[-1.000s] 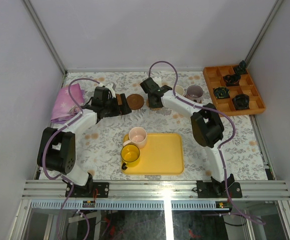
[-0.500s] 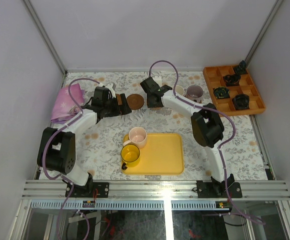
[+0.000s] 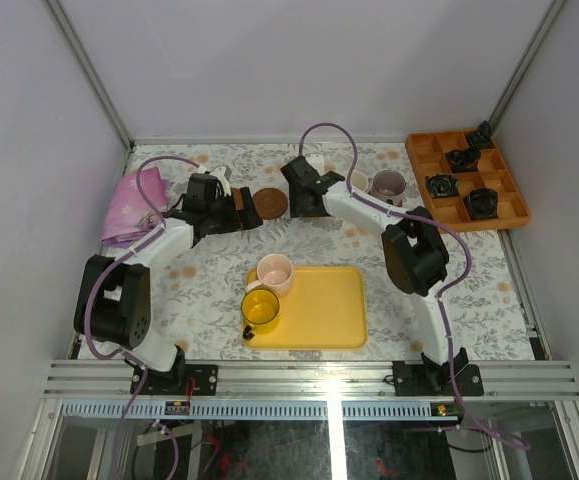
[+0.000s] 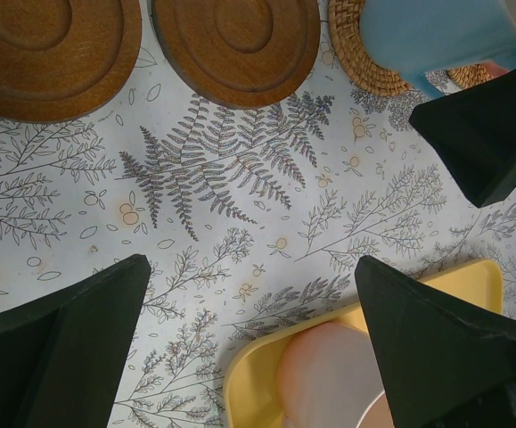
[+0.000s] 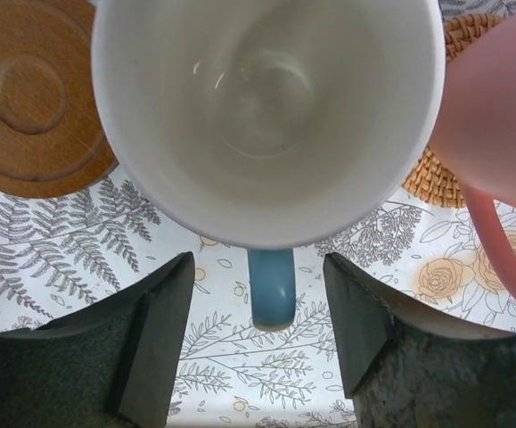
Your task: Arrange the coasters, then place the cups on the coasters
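The light blue cup (image 5: pixel 266 116) stands upright on a woven coaster (image 4: pixel 351 53) beyond the far edge of the yellow tray (image 3: pixel 329 310). Its handle sits between the parted fingers of the right end effector (image 5: pixel 258 267), which grips nothing. Also beyond the tray, 2 wooden coasters (image 4: pixel 235 40) lie flat on the counter ahead of the left end effector (image 4: pixel 249 267), spread wide and empty.

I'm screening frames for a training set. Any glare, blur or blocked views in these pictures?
Top external: soft, even light, sharp, except one bright reflected streak on the glass at the bottom edge. Left wrist: tablecloth print crisp; fingers of the left gripper nearly featureless black. Right wrist: light blue cup fills most of the frame, small glints inside.
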### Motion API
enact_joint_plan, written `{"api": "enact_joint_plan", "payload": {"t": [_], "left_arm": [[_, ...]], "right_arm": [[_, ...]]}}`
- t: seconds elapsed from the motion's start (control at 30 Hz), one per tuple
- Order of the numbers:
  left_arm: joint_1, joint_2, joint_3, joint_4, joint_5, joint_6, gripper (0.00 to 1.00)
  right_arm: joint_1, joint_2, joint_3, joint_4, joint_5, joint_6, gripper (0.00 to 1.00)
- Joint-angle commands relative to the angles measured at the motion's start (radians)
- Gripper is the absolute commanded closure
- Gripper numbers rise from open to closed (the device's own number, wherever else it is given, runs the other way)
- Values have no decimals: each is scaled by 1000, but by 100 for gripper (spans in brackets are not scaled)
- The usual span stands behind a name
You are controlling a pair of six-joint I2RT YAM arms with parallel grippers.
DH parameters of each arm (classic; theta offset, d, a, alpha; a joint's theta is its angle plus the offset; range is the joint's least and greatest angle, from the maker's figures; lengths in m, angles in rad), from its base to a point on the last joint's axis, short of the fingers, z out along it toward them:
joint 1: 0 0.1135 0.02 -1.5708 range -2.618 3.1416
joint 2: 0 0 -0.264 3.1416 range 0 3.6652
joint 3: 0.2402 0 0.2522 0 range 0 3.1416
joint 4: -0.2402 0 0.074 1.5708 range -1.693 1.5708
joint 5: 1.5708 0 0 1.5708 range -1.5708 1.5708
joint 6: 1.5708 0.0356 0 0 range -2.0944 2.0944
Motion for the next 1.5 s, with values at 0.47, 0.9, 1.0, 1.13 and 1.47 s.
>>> {"api": "enact_joint_plan", "payload": {"t": [0.47, 0.9, 1.0, 1.13, 1.47], "left_arm": [[-44, -326, -118, -162, 61, 110, 0], [-350, -333, -80, -425, -160, 66, 0], [-359, -342, -79, -445, -173, 63, 0], [-379, -340, -87, -453, -168, 46, 0], [-403, -338, -126, -424, -278, -16, 0]], "right_arm": [[-6, -400, -177, 66, -14, -65, 4], [-5, -561, -306, 136, 26, -128, 1], [-6, -583, -339, 145, 22, -137, 1], [-5, -604, -369, 157, 27, -151, 1], [-5, -614, -396, 168, 16, -189, 1]]}}
